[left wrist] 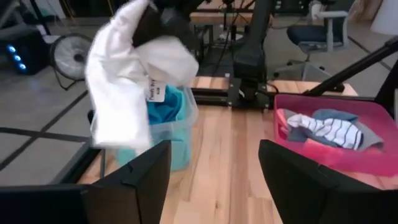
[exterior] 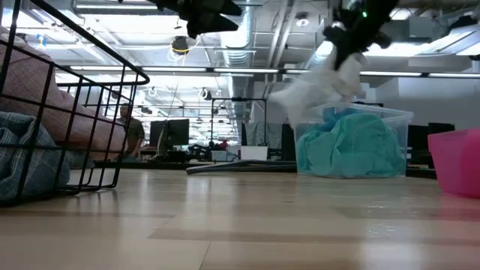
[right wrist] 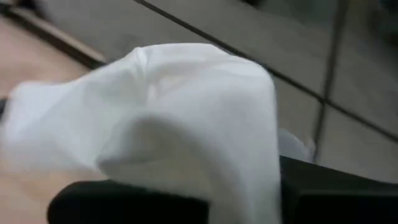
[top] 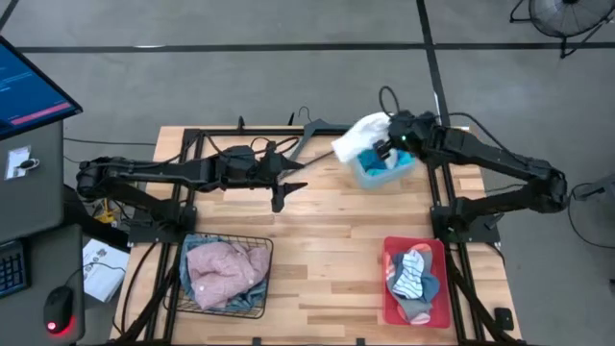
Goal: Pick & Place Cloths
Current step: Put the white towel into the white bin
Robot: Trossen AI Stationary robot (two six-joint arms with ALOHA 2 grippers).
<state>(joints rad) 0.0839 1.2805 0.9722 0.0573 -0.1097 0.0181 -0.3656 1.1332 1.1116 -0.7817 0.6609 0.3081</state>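
Observation:
My right gripper (top: pixel 389 146) is shut on the white cloth (top: pixel 359 135) and holds it above the clear bin (top: pixel 402 173), where the turquoise cloth (exterior: pixel 349 142) lies bunched. In the low view the white cloth (exterior: pixel 322 81) hangs from the gripper (exterior: pixel 346 46) over the bin's rim. My left gripper (top: pixel 279 200) hovers open above the table's middle, touching nothing; its wrist view (left wrist: pixel 214 180) faces the bin. The pink cloth (top: pixel 226 269) and blue denim (top: pixel 197 279) lie in the wire basket (top: pixel 261 309). Striped and grey-blue socks (top: pixel 413 274) lie in the pink tray (top: pixel 387 306). My right gripper holds the white cloth by a bunched upper part (exterior: pixel 341 61), coming from above. The cloth fills its wrist view over one dark finger (right wrist: pixel 323 186), so the pinch itself is hidden. The cloth hangs slack below the fingers; I cannot tell whether its lower end (exterior: pixel 291 101) touches the bin.
A grey clothes hanger (top: pixel 306 135) lies near the table's far edge, left of the bin. Bare wood shows in the table's middle (top: pixel 332 240), between basket and tray. A monitor and a desk stand off the table's left side. A person stands far behind, in the low view (exterior: pixel 133 131).

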